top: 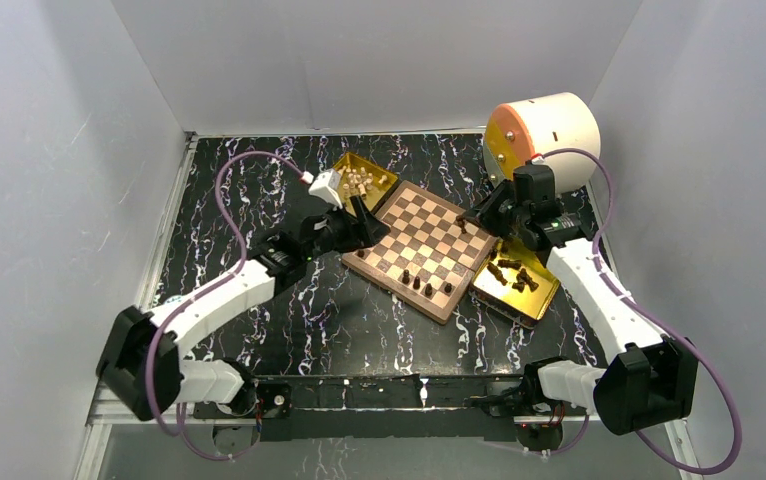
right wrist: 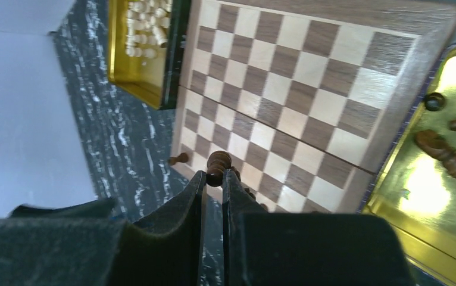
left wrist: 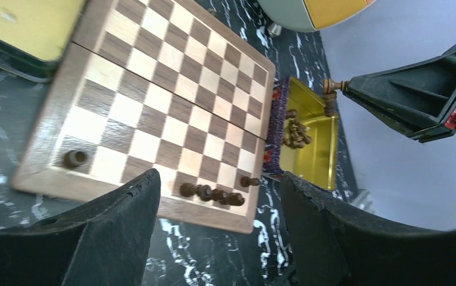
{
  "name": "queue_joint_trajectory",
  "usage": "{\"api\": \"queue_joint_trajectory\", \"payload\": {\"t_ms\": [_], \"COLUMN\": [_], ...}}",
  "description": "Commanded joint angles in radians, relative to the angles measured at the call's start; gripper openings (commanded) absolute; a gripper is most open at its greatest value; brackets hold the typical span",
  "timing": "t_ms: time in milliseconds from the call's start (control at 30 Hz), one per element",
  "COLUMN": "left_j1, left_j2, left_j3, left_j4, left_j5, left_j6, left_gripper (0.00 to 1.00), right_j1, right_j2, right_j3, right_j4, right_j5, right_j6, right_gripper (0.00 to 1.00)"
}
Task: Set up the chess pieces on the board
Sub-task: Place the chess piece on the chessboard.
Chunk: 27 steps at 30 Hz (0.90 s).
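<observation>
The board [top: 424, 248] lies tilted at the table's middle. Several dark brown chess pieces [left wrist: 211, 193] stand in a row along its near edge, and one more [left wrist: 74, 158] stands at the left corner. My right gripper [right wrist: 214, 176] is shut on a dark piece [right wrist: 218, 162], held above the board's right side. From the left wrist view that held piece [left wrist: 330, 95] sticks out of the right fingertips. My left gripper [left wrist: 219, 232] hovers open over the board's near-left edge [top: 364, 225], with nothing between its fingers [left wrist: 124, 220].
A gold tray [top: 364, 180] with cream pieces [right wrist: 145, 36] sits off the board's far-left side. A second gold tray [top: 517, 280] holds loose dark pieces [right wrist: 446, 152] on the right. A white and orange cylinder [top: 542, 135] stands at the back right.
</observation>
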Motion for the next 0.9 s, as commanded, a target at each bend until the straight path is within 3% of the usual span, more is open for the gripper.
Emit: {"api": "queue_joint_trajectory", "payload": {"t_ms": [0,267,533,600,700,867], "left_j1": [-0.002,-0.007,-0.009,-0.008,-0.008,-0.002], "left_j2": [0.093,0.291,0.345,0.333,0.3,0.233], "left_j3": [0.031,0.052,0.091,0.102,0.141,0.181], "left_j4": [0.216,0.534,0.584,0.54,0.346,0.051], "left_j5": [0.128,0.235,0.274,0.282,0.243,0.14], "left_j6": [-0.193,-0.412,-0.293,-0.191,-0.036,0.17], "left_gripper": [0.7,0.66,0.65,0.62,0.61,0.65], "right_j1": [0.004,0.005,0.011,0.015,0.021,0.042], "right_j2": [-0.021,-0.034,-0.008,0.014,0.05,0.078], "right_j3": [-0.015,-0.048,-0.055,-0.03,0.011,0.035], "right_j4": [0.154,0.277,0.319,0.283,0.173,0.067], "right_j5": [-0.086,-0.134,-0.234,-0.248,-0.222,-0.131], "right_j6": [0.125,0.24,0.181,0.111,-0.019,-0.162], "right_gripper": [0.14,0.14,0.15,0.15,0.15,0.15]}}
